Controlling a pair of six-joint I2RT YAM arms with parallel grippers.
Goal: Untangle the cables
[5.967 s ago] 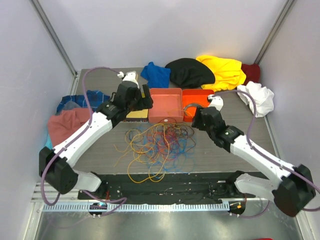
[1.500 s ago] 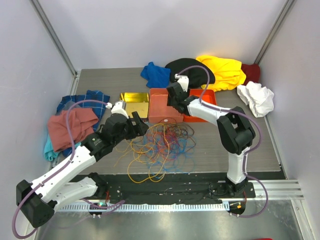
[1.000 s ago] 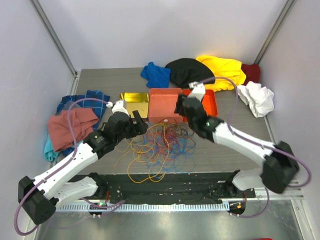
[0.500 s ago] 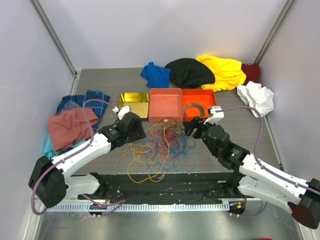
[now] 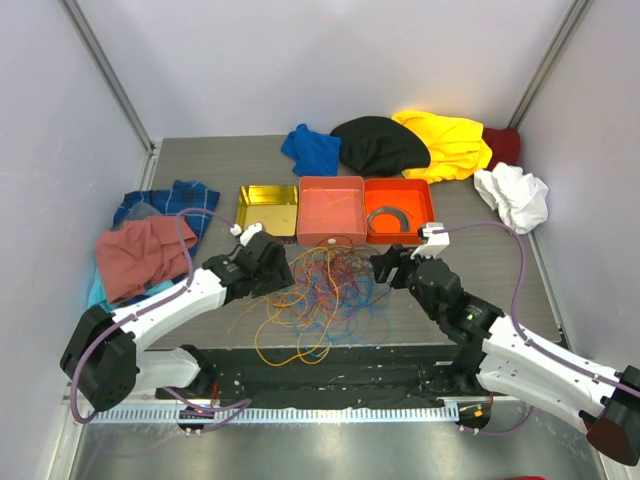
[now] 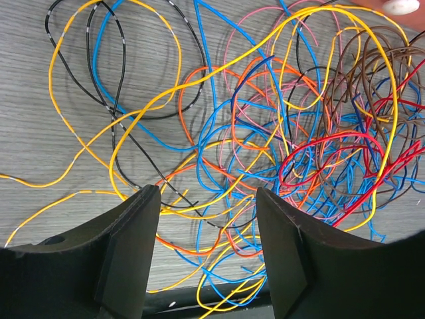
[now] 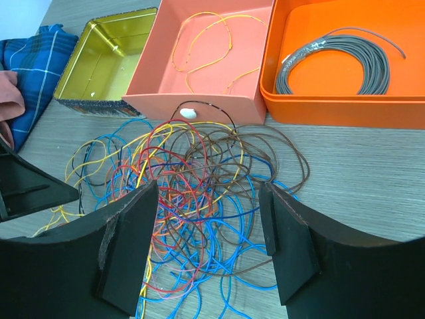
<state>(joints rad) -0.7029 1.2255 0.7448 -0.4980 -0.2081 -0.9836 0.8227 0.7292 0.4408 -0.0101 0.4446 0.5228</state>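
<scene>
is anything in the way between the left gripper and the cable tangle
Nothing visible does. The left gripper hangs open right over the cables, with wires lying on the table in the gap it spans. The salmon tray sits beyond the tangle, not in the path.

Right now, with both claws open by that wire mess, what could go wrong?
The left gripper may pinch several cables at once and tighten the knot. The right gripper could drag the whole tangle instead of one loop. Loops reach the salmon box; pulling might shift it.
</scene>
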